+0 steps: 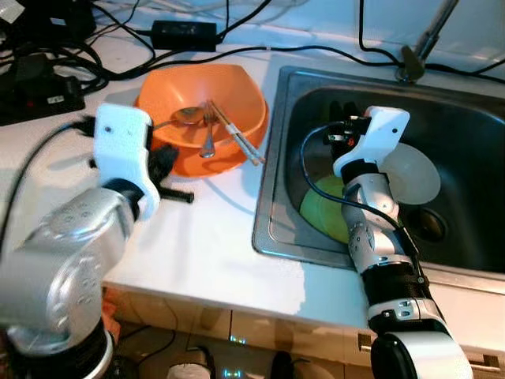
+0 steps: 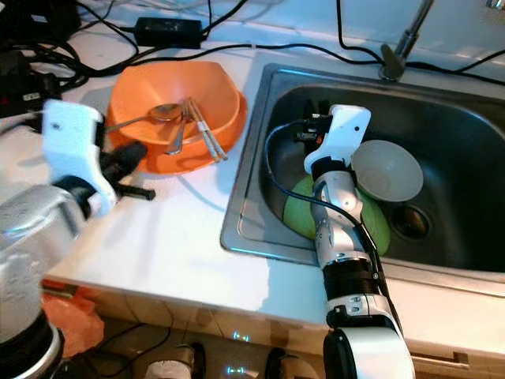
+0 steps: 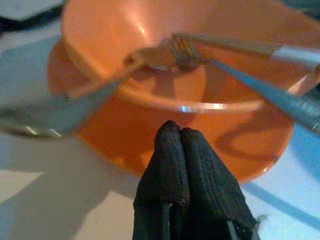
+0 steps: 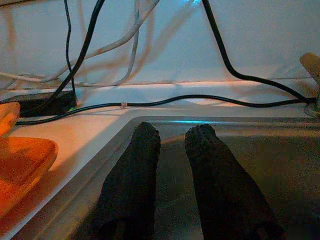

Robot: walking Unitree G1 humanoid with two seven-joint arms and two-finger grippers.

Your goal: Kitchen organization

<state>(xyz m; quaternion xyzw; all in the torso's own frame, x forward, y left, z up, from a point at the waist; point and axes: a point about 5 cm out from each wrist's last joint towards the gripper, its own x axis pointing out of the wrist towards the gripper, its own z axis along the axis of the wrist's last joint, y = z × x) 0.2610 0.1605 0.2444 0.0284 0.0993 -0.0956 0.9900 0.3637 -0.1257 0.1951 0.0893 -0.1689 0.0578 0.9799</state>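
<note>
The right arm hides part of the green plate (image 2: 298, 207) in the sink (image 2: 251, 207) at right. On the white table (image 1: 205, 245), upper left, the orange bowl (image 1: 237, 110) holds cutlery (image 1: 207, 130). Left gripper (image 3: 180, 137) jaws clenched beside the bowl; right gripper (image 4: 172, 140) jaws released, empty, above the sink's edge.

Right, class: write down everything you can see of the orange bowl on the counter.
The orange bowl is wide, glossy and looks plastic, with a softly squared rim. It stands upright on the white counter, just left of the sink. Inside lie a metal spoon, a fork and chopsticks leaning over the rim. The left gripper, fingers shut, sits close to its near side.
</note>
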